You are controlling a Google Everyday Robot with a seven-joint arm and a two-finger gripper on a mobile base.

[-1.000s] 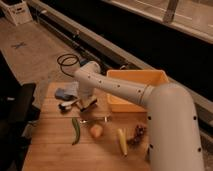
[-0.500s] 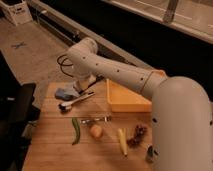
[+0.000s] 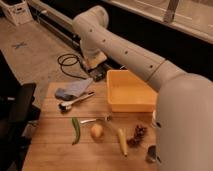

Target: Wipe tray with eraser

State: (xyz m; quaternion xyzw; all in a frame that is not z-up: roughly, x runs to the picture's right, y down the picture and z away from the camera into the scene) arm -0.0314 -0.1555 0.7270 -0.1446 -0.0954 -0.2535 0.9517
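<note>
Watching from beside the wooden table (image 3: 50, 147), I see the gripper (image 3: 95, 66) hanging off the bent arm above the table's far edge, just beyond the far-left corner of the tray (image 3: 108, 94). Its fingers are closed with no eraser to be seen in them, held clear of every surface. The tray sits on the right half of the table, and from here it looks bare inside. To my eye the step in hand is lifting the closed gripper higher above the table. Once the eraser is held, I would lift enough to clear the rolled rim, come in over the near-left part of the floor, and lower straight down until the eraser's flat face lies flush and not on an edge. Light, even pressure should do, because the plastic tray may slide on the wood if it is pushed hard. Strokes ought to run along the floor and stop short of the walls. The blue-grey cloth (image 3: 74, 90) and the tongs (image 3: 75, 101) lie to the left, outside that path.
</note>
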